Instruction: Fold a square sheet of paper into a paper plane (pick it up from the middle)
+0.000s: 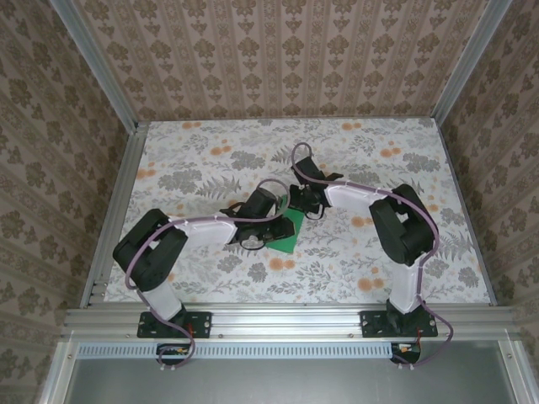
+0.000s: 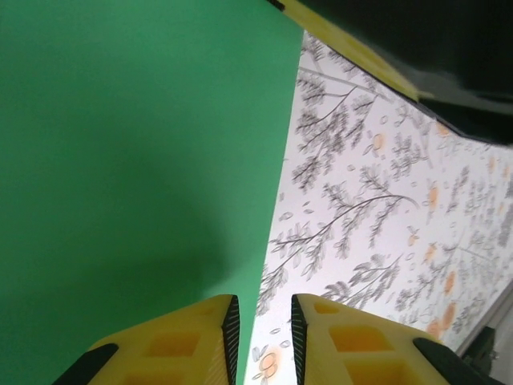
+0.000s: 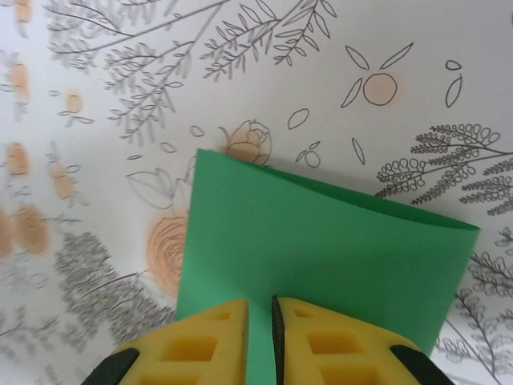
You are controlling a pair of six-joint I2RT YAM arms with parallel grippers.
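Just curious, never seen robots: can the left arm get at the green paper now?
Probably yes: the left claw sits right at the edge of the paper with nothing between, though the right claw is over the same sheet.

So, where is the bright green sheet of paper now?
In the top view, the bright green sheet of paper is near the middle of the floral table, between the left end effector and the right end effector.
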